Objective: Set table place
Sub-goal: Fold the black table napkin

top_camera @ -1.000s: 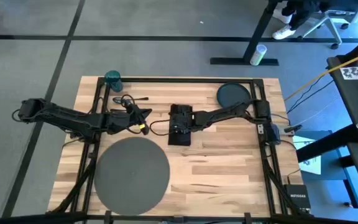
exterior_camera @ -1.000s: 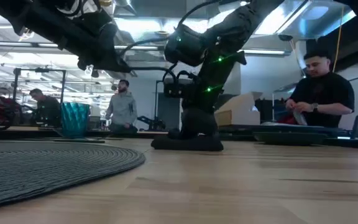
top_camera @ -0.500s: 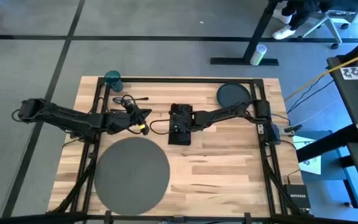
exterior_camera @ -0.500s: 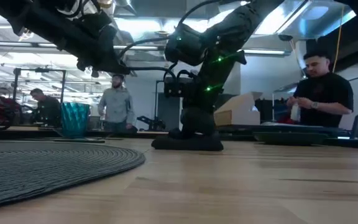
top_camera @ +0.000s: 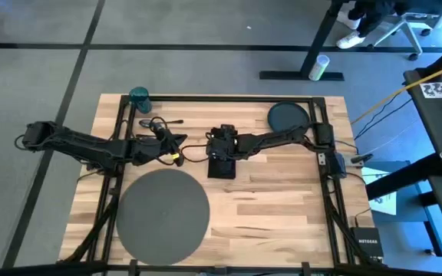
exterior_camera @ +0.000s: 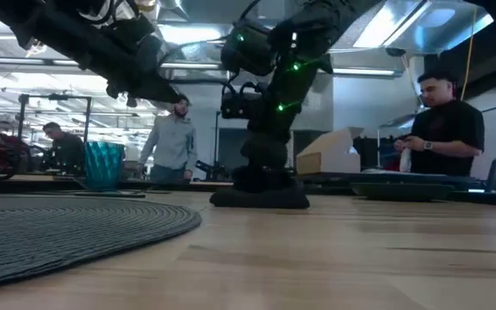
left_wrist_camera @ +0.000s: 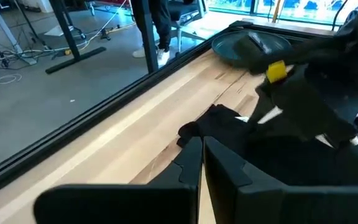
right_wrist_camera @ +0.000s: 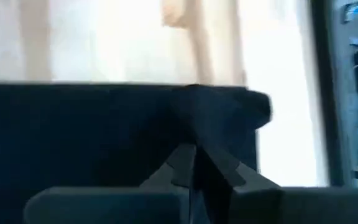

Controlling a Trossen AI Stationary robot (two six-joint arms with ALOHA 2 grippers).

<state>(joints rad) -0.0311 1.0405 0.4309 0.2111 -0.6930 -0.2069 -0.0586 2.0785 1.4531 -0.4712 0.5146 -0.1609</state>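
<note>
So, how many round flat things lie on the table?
2. The big grey mat lies at the near left part of the table. The small dark plate lies at the far right corner. None seems hidden.

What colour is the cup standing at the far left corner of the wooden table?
The ribbed cup is teal, best seen in the high view, where it stands on the light wood table.

The right gripper (right_wrist_camera: 192, 163) has its two dark fingers pressed together, pinching the black napkin (right_wrist_camera: 104, 130), which lies on the pale wood table (right_wrist_camera: 117, 37).
</note>
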